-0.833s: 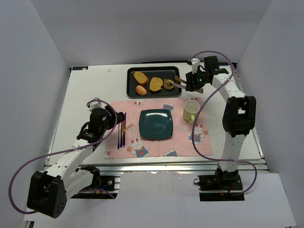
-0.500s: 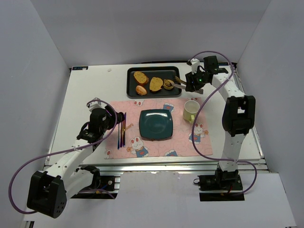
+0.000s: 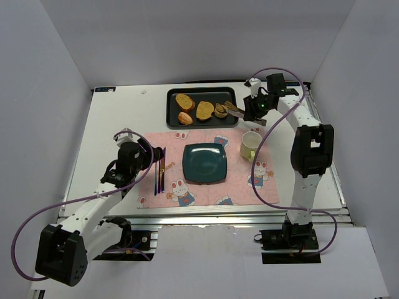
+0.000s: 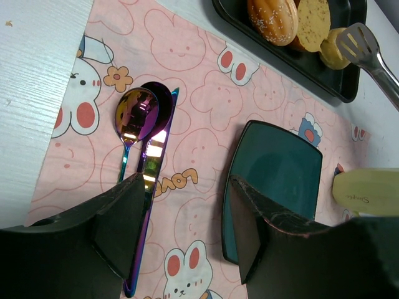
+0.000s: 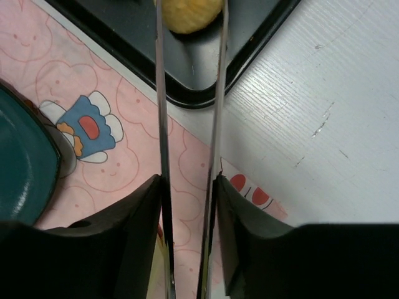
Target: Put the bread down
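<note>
The bread, a small round golden-yellow bun (image 3: 220,111), sits at the right end of the black tray (image 3: 201,117). My right gripper (image 3: 252,112) is shut on metal tongs (image 3: 235,109). In the right wrist view my right gripper (image 5: 189,187) squeezes the tongs' two arms (image 5: 160,124), which run up to either side of the bun (image 5: 188,15). I cannot tell whether the tips press on it. The left wrist view shows the bun (image 4: 333,51) beside a tong head (image 4: 358,40). My left gripper (image 4: 187,230) is open and empty above the pink placemat (image 3: 187,193).
A dark teal square plate (image 3: 204,163) lies mid-placemat, and also shows in the left wrist view (image 4: 274,174). A pale yellow cup (image 3: 250,145) stands to its right. Iridescent cutlery (image 3: 160,169) lies to its left. Two oval toasted slices (image 3: 205,110) and a reddish roll (image 3: 185,118) share the tray.
</note>
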Available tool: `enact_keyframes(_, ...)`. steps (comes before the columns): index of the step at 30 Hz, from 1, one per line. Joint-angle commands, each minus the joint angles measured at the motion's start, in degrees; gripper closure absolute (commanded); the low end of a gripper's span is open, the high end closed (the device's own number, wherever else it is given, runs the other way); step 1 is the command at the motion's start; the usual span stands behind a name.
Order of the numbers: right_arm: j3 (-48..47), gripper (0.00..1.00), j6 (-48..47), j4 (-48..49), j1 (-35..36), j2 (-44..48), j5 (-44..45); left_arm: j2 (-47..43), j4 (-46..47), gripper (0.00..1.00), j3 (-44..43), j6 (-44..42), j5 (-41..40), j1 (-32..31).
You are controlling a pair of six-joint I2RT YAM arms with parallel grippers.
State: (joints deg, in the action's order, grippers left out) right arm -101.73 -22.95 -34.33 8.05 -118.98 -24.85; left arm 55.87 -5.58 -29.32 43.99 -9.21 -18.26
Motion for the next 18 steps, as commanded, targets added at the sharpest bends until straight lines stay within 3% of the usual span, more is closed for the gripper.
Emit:
enact_keyframes(1,-3.4,0.6,0.2,-0.9,0.3,-0.3,-2.5,-1.7,0.1,0.34,-0.9,0.1,-0.4,0.0)
enact_keyframes(7,-3.9,0.81,1.7,0.6,0.3,2.3,-4.3,-1.7,0.1,0.34,-1.1,0.0,-0.4,0.0)
enact_keyframes(14,-2.5,0.88,0.4,3.7,-0.2,10.3,-5.0,-2.7,-0.6,0.34,-1.3,-0.2,-0.8,0.0)
enact_keyframes(18,1.1,0.88,-3.4,0.6,-0.2,15.2,-9.5,-3.3,-0.2,0.34,-0.9,-0.1,-0.9,0.0)
